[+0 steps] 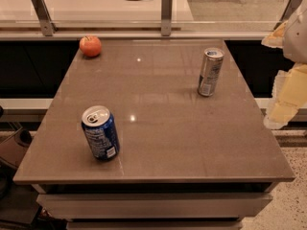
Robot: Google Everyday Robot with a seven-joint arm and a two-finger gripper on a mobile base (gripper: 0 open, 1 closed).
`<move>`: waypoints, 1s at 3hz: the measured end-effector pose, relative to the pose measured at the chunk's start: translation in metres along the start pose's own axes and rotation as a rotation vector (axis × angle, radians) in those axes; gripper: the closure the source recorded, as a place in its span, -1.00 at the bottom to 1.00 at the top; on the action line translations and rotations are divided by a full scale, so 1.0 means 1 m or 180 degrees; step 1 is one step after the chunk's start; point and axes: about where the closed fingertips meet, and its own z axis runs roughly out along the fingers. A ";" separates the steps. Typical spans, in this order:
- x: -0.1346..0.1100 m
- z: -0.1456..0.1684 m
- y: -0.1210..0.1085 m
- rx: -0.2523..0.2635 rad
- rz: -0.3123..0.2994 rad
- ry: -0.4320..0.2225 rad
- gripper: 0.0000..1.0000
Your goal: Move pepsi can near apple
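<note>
The pepsi can [100, 132], blue with a silver top, stands upright near the front left of the brown table [163, 123]. The apple [90, 46], red-orange, sits at the table's far left corner, well apart from the can. My gripper [284, 102] hangs at the right edge of the view, beyond the table's right side, far from both the can and the apple. It holds nothing that I can see.
A taller, slimmer silver-grey can [210, 72] stands upright at the back right of the table. A railing with metal posts [166, 13] runs behind the table's far edge. Dark gaps lie to the table's left and right.
</note>
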 end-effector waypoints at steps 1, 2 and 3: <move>0.000 0.000 0.000 0.0000 0.0000 0.0000 -1.00; -0.003 0.000 0.000 0.0017 -0.0001 -0.0095 -1.00; -0.020 0.008 0.002 0.0008 0.0003 -0.0401 -1.00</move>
